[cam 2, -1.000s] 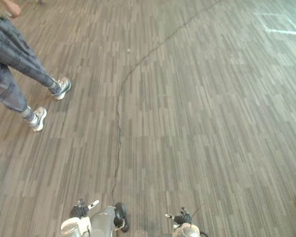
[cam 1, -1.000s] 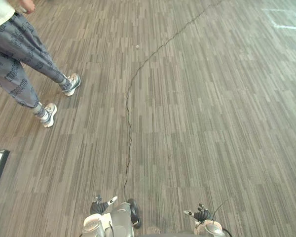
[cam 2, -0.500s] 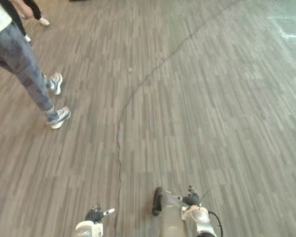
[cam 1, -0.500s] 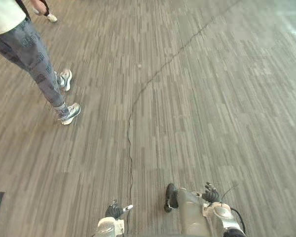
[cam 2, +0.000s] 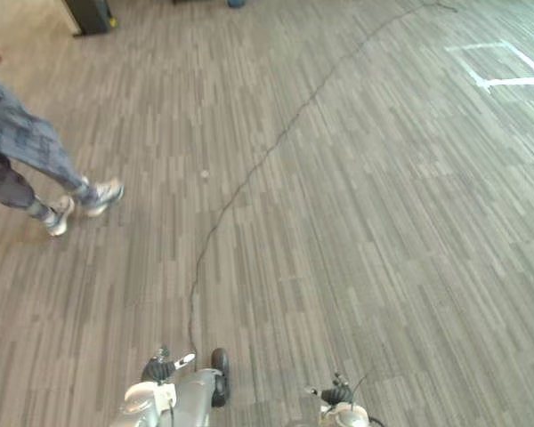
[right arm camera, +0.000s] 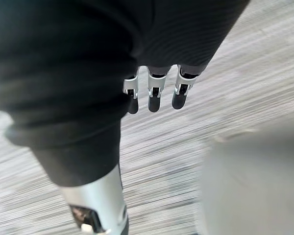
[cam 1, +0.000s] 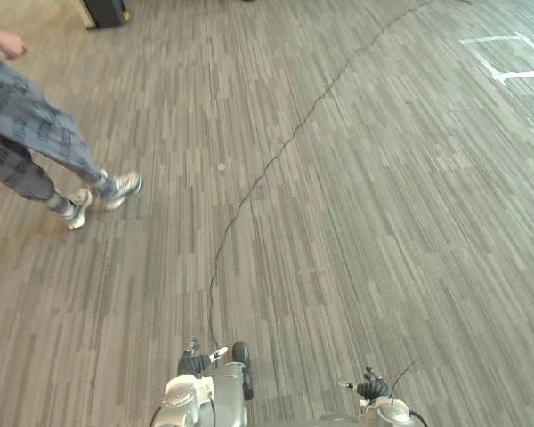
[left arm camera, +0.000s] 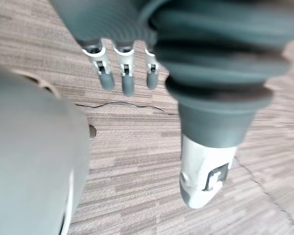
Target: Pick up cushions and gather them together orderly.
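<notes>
Searching step, I judge: the left robot hand [left arm camera: 123, 81] and the right robot hand [right arm camera: 156, 98] hang with straight fingers, holding nothing, above the striped floor [cam 1: 383, 196] (a person [cam 1: 36, 147] strides at its left). Where the cushions lie I cannot tell; the next move calls for finding one.

left robot hand [left arm camera: 127, 73] and right robot hand [right arm camera: 157, 95]: dark ribbed covers [left arm camera: 220, 58], silver fingers [left arm camera: 106, 73].

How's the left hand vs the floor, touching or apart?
Apart. The left wrist view shows the left hand with its fingers straight and hanging free, and the floor lies well beyond their tips.
</notes>
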Controlling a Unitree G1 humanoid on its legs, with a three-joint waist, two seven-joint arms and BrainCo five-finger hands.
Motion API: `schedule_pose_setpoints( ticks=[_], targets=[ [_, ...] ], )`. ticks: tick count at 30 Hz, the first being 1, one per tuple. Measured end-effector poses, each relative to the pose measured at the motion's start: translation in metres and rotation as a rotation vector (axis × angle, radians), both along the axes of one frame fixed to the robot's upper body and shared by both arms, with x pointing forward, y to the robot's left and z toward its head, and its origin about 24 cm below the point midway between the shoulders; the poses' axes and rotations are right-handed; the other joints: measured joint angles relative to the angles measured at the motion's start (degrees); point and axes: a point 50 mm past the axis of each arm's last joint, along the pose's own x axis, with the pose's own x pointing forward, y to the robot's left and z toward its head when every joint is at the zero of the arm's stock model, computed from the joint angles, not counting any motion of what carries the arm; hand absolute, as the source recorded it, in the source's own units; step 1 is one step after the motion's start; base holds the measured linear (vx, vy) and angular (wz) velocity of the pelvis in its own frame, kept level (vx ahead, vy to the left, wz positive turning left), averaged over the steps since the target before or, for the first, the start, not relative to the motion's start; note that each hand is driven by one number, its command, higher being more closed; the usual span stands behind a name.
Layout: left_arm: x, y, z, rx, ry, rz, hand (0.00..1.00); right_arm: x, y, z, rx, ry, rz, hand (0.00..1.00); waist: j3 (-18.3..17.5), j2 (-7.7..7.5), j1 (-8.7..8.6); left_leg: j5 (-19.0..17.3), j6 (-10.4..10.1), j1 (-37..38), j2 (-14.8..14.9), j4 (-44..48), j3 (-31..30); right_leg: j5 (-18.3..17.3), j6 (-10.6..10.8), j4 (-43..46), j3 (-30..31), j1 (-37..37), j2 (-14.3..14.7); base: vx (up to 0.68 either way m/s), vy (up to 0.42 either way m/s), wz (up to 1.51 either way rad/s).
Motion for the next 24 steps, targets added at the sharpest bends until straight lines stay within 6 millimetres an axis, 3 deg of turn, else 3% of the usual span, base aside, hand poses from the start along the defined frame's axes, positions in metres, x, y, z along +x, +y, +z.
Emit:
schedule_pose_setpoints(
  ticks=[1,2,4,6,7,8,9,11,12,13,14,15,16,18,20,22,24],
  targets=[
    [-0.002,-0.003,-0.002,0.000,0.018,-0.021,0.00,0.003,0.001,0.002,-0.012,-0.014,0.028,0.00,0.3,0.38,-0.15,-0.6,0.1,6.2,0.8,-2.9,0.8,-3.5,-1.6,0.8,-3.1,-1.4,-1.1,0.74,0.054,-0.29],
    [-0.010,-0.006,-0.005,-0.003,0.042,-0.045,0.00,0.010,-0.002,0.007,-0.032,-0.056,0.060,0.00,0.7,2.21,-0.38,-0.7,-0.1,13.6,3.1,-6.3,4.0,-7.1,-2.3,-5.8,-8.2,-3.8,-0.6,0.84,0.038,-0.58],
    [-0.010,-0.008,-0.005,0.004,0.045,-0.066,0.00,0.018,-0.002,0.011,-0.036,-0.097,0.062,0.00,0.7,2.74,-0.64,-1.9,-2.0,18.1,4.6,-6.8,8.1,-5.8,-3.3,-16.9,-15.4,-9.6,0.3,0.72,-0.003,-0.54],
    [-0.012,-0.011,-0.006,-0.004,0.048,-0.067,0.00,0.021,-0.004,0.013,-0.043,-0.112,0.066,0.00,0.4,2.82,-1.25,-5.2,-6.9,22.2,4.7,-8.7,12.8,3.0,-6.1,-33.7,-20.9,-14.4,3.8,0.65,-0.060,-0.47],
    [-0.016,-0.012,-0.008,-0.008,0.060,-0.065,0.00,0.017,-0.004,0.012,-0.042,-0.104,0.066,0.00,-0.3,1.58,-1.35,-7.1,-9.7,25.3,2.8,-9.2,15.1,11.2,-9.5,-43.8,-23.5,-15.3,5.8,0.73,-0.079,-0.46],
    [-0.018,-0.008,-0.008,0.004,0.066,-0.065,0.00,0.011,-0.004,0.010,-0.037,-0.093,0.060,0.00,-1.3,0.13,-1.61,-8.1,-11.3,27.3,1.5,-9.2,15.5,15.8,-16.1,-45.4,-23.3,-15.8,5.7,0.78,-0.079,-0.74],
    [-0.020,-0.017,-0.012,-0.022,0.087,-0.050,0.00,0.021,-0.013,0.015,-0.062,-0.120,0.069,0.00,-1.9,4.61,-1.57,-8.4,-12.4,29.8,3.8,-9.4,16.9,14.1,-18.1,-39.3,-22.9,-17.0,7.8,0.88,-0.091,-0.70],
    [-0.018,-0.031,-0.013,-0.048,0.081,-0.065,0.00,0.026,-0.020,0.020,-0.074,-0.150,0.075,0.00,-3.3,8.55,-3.66,-4.9,-15.7,29.7,6.8,-5.1,16.8,6.3,-16.9,-31.5,-21.7,-18.8,9.6,0.61,-0.088,-0.67],
    [-0.017,-0.033,-0.013,-0.058,0.081,-0.054,0.00,0.026,-0.022,0.020,-0.081,-0.151,0.077,0.00,-3.3,8.98,-3.72,-3.8,-15.4,27.9,8.7,1.9,16.1,4.1,-15.0,-30.7,-19.8,-18.4,11.1,0.59,-0.139,-0.88],
    [-0.017,-0.033,-0.013,-0.061,0.079,-0.050,0.00,0.024,-0.018,0.018,-0.073,-0.136,0.090,0.00,-3.3,9.40,-3.43,-1.6,-13.2,22.1,12.9,18.5,13.4,3.2,-14.1,-33.4,-17.7,-15.4,14.1,0.53,-0.119,-1.10],
    [-0.016,-0.036,-0.013,-0.069,0.074,-0.047,0.00,0.021,-0.015,0.016,-0.063,-0.119,0.085,0.00,-3.0,9.35,-3.11,-3.1,-10.1,16.2,15.4,33.0,10.5,3.0,-13.8,-36.5,-15.8,-11.7,16.8,0.57,-0.112,-1.15],
    [-0.016,-0.039,-0.012,-0.079,0.071,-0.045,0.00,0.016,-0.013,0.014,-0.059,-0.109,0.077,0.00,-2.5,8.71,-3.09,-4.9,-9.0,12.8,16.0,40.9,8.7,2.5,-14.5,-38.2,-13.9,-8.2,18.1,0.44,-0.056,-1.10],
    [-0.009,-0.037,-0.008,-0.081,0.029,-0.024,0.00,0.010,-0.011,0.012,-0.055,-0.096,0.074,0.00,-1.9,7.73,-2.67,-7.4,-8.8,8.1,15.7,46.7,6.8,0.7,-16.6,-40.2,-10.5,-2.6,19.6,0.43,-0.050,-0.97],
    [-0.006,-0.037,-0.005,-0.082,0.001,-0.017,0.00,0.003,-0.010,0.008,-0.054,-0.070,0.080,0.00,-2.0,6.61,-1.50,-9.4,-6.7,2.5,14.7,45.0,6.5,-0.4,-13.7,-42.8,-5.3,2.7,20.9,0.36,-0.014,-1.18],
    [-0.001,-0.035,-0.001,-0.076,-0.036,-0.016,0.00,0.001,-0.010,0.008,-0.057,-0.065,0.085,0.00,-2.1,6.62,-0.07,-10.7,-4.4,-4.4,12.3,36.0,5.2,-0.9,-12.4,-45.4,0.1,6.8,21.1,0.41,0.037,-1.38],
    [0.000,-0.033,0.000,-0.075,-0.056,0.003,0.00,-0.001,-0.012,0.007,-0.061,-0.052,0.088,0.00,-2.0,6.66,0.28,-10.2,-4.9,-8.5,8.1,20.3,-0.1,-1.8,-10.7,-46.9,5.9,9.7,20.7,0.44,0.121,-1.49],
    [-0.001,-0.030,0.000,-0.074,-0.056,0.018,0.00,-0.004,-0.012,0.004,-0.063,-0.033,0.086,0.00,-1.9,6.67,0.35,-6.4,-7.0,-9.7,5.5,6.3,-6.0,-2.4,-9.7,-49.0,10.9,13.2,20.5,0.55,0.222,-1.29]
  ],
)
